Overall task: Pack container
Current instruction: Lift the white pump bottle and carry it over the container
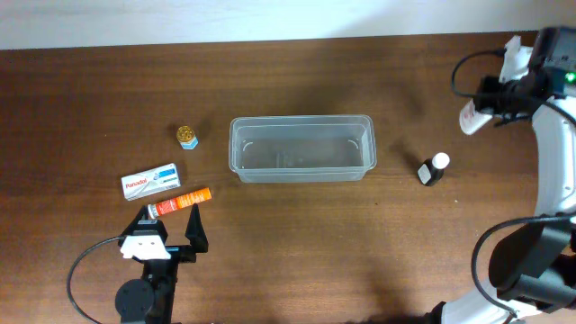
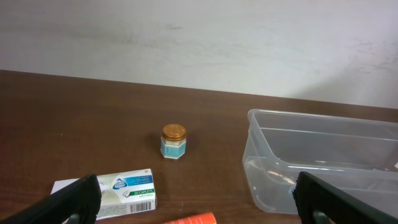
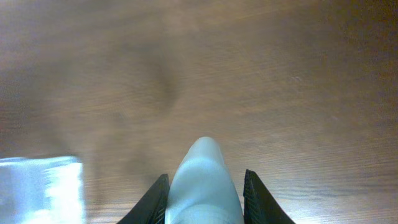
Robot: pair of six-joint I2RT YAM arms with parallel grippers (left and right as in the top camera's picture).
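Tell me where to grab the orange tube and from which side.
Probably its middle, from above, jaws spanning the narrow width. The tube lies flat, long and slim, and the box sits close beside it, so a sideways approach looks cramped.

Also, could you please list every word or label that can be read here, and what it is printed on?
"Panadol": on the white box, overhead view.
The box's smaller print: too small to read.
The orange tube: print blurred, unreadable.
The gold-lidded jar: label too small.
The white bottle: red marking, unreadable.
The dark bottle: nothing legible.
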